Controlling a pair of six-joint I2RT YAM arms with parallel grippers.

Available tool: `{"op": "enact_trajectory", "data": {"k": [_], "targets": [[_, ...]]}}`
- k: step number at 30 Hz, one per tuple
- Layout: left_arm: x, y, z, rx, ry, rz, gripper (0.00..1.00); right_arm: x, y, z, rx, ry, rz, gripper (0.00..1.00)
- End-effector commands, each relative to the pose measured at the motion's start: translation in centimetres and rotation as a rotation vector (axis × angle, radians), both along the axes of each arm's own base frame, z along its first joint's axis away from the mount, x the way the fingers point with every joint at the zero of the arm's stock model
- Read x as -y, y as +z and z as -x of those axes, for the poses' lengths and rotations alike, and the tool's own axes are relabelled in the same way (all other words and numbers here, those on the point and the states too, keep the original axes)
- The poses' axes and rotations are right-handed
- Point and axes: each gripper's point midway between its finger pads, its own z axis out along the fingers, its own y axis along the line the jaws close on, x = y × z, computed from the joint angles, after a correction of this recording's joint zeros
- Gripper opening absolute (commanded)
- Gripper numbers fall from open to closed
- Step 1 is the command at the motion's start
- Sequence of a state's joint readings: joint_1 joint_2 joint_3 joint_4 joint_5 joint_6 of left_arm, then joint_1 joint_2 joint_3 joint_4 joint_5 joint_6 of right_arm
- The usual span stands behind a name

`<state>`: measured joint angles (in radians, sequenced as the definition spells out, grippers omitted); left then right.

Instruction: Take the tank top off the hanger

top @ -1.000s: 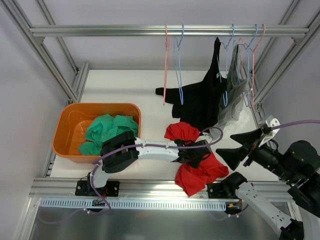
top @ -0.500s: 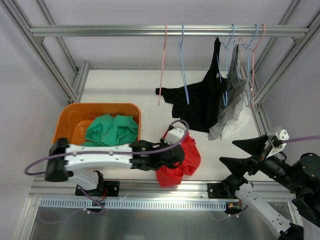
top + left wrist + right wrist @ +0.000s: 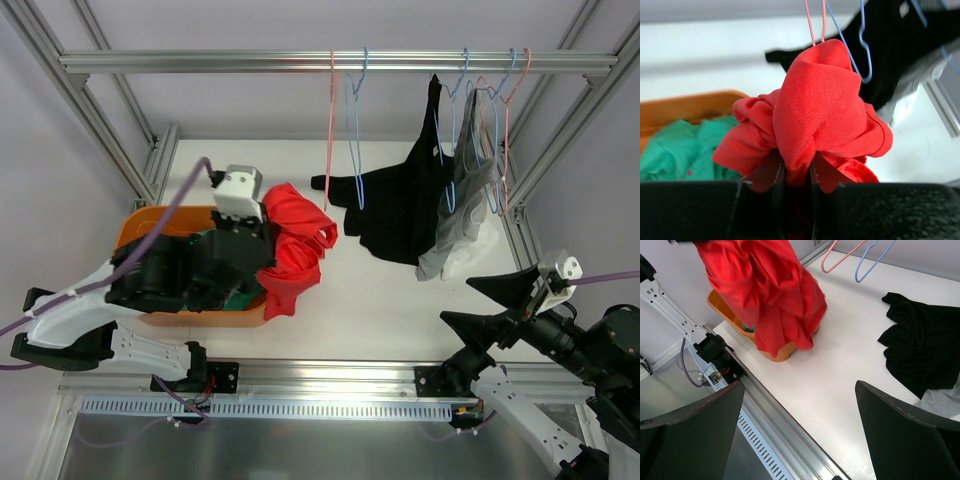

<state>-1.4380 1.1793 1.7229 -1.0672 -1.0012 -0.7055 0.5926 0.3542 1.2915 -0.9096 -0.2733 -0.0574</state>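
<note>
My left gripper point(image 3: 262, 240) is shut on a red tank top point(image 3: 295, 248) and holds it raised over the right end of the orange bin point(image 3: 135, 235). In the left wrist view the red cloth point(image 3: 820, 115) bunches out from between my shut fingers point(image 3: 769, 175). It hangs free of any hanger. Bare pink point(image 3: 331, 130) and blue point(image 3: 354, 130) hangers hang on the rail point(image 3: 330, 62). My right gripper point(image 3: 495, 305) is open and empty at the right, above the table's front edge. The right wrist view shows the red top point(image 3: 765, 295) dangling over the bin point(image 3: 782, 354).
A green garment point(image 3: 235, 290) lies in the bin. A black top point(image 3: 405, 200) and a grey one point(image 3: 462, 225) hang from hangers at the right of the rail, their hems resting on the white table point(image 3: 400, 310). Frame posts stand at both sides.
My left arm has swung left and up, carrying the red top from the table's front middle to above the orange bin. The right gripper has stayed nearly still.
</note>
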Motion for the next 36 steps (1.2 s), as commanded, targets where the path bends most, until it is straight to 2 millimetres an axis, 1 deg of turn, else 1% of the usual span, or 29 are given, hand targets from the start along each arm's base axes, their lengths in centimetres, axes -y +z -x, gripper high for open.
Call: {"op": "enact_trajectory", "data": {"k": [1,3,4,5,7,8,10,11,14,15,16,17,18,19,20,21,23,24,25,26,27,28,29,30,31,32,33,35,36], "targets": [[-5.6,5.2,-1.6,0.156,0.132,-0.046,0.00,-0.4,1.4,-1.1,0.033,-0.009,0.001,0.99],[-7.7,7.6,-2.0,0.209,0.187,-0.046,0.00,-0.5,1.3,-1.3,0.029,-0.012,0.006,0.99],[-8.3,8.2,-2.1,0.224,0.207,-0.051,0.00,-0.5,1.4,-1.4,0.029,-0.013,0.008,0.99],[-9.9,9.4,-2.4,0.253,0.262,-0.060,0.00,-0.6,1.3,-1.5,0.025,-0.012,0.008,0.99],[-11.5,10.0,-2.8,0.264,0.312,-0.070,0.00,-0.7,1.4,-1.5,0.025,-0.009,0.006,0.99],[-12.9,10.0,-3.3,0.258,0.361,-0.080,0.00,-0.9,1.4,-1.6,0.021,-0.004,0.007,0.99],[-13.8,9.1,-3.6,0.229,0.366,-0.068,0.00,-1.0,1.4,-1.7,0.017,0.000,0.001,0.99],[-15.0,8.7,-4.0,0.217,0.416,-0.076,0.00,-1.2,1.5,-1.8,0.015,0.001,-0.002,1.00],[-15.7,6.1,-4.0,0.175,0.420,-0.089,0.00,-1.5,1.7,-1.9,0.013,0.012,-0.018,0.99],[-15.6,4.0,-4.2,0.146,0.431,-0.113,0.00,-1.8,1.6,-1.9,0.007,0.020,-0.020,0.99],[-17.0,3.2,-4.0,0.130,0.471,-0.086,0.00,-1.9,1.6,-2.0,0.001,0.024,-0.025,0.99],[-16.7,1.7,-3.9,0.091,0.453,-0.072,0.00,-2.1,1.7,-2.2,0.001,0.027,-0.028,0.99],[-16.5,-0.9,-4.1,0.047,0.469,-0.089,0.00,-2.3,1.5,-2.3,-0.008,0.028,-0.028,0.99],[-17.3,-2.1,-4.1,0.023,0.509,-0.087,0.00,-2.4,1.6,-2.5,-0.007,0.026,-0.033,0.99],[-17.4,-3.5,-4.3,-0.003,0.525,-0.095,0.00,-2.7,1.4,-2.8,-0.019,0.029,-0.030,1.00],[-16.8,-6.4,-4.5,-0.068,0.523,-0.117,0.00,-2.8,1.4,-3.1,-0.024,0.027,-0.028,0.99],[-16.8,-9.2,-5.1,-0.131,0.565,-0.123,0.00,-3.1,1.4,-3.7,-0.037,0.020,-0.029,0.99],[-16.1,-11.9,-5.2,-0.197,0.551,-0.144,0.00,-3.4,1.4,-4.2,-0.051,0.017,-0.024,0.99],[-16.0,-13.1,-5.3,-0.225,0.554,-0.144,0.00,-3.5,1.9,-4.3,-0.044,0.015,-0.031,0.99],[-16.0,-13.7,-6.2,-0.231,0.576,-0.106,0.00,-3.6,2.1,-4.7,-0.046,0.004,-0.033,0.99],[-16.1,-15.9,-6.4,-0.274,0.580,-0.118,0.00,-3.8,2.2,-5.3,-0.058,-0.005,-0.024,1.00],[-15.1,-17.6,-6.5,-0.345,0.529,-0.080,0.00,-4.0,2.5,-5.6,-0.059,-0.007,-0.023,0.99],[-15.0,-18.9,-7.0,-0.387,0.522,-0.054,0.00,-3.9,3.2,-5.6,-0.049,-0.008,-0.030,1.00],[-16.2,-20.7,-8.2,-0.421,0.567,-0.015,0.00,-4.1,3.7,-5.7,-0.046,-0.007,-0.031,0.99],[-15.4,-22.6,-8.4,-0.507,0.525,0.019,0.00,-4.5,3.8,-6.3,-0.059,-0.006,-0.023,0.99],[-15.6,-23.7,-8.7,-0.541,0.537,0.028,0.00,-4.5,4.5,-6.2,-0.048,-0.002,-0.031,0.99],[-16.2,-25.6,-9.2,-0.584,0.564,0.029,0.00,-4.6,4.9,-6.3,-0.047,-0.001,-0.032,1.00],[-15.9,-27.4,-9.2,-0.648,0.558,0.039,0.00,-5.0,5.4,-6.9,-0.052,-0.001,-0.028,0.99],[-15.9,-29.0,-9.0,-0.695,0.569,0.024,0.00,-4.8,6.3,-6.8,-0.034,-0.002,-0.036,1.00]]}}
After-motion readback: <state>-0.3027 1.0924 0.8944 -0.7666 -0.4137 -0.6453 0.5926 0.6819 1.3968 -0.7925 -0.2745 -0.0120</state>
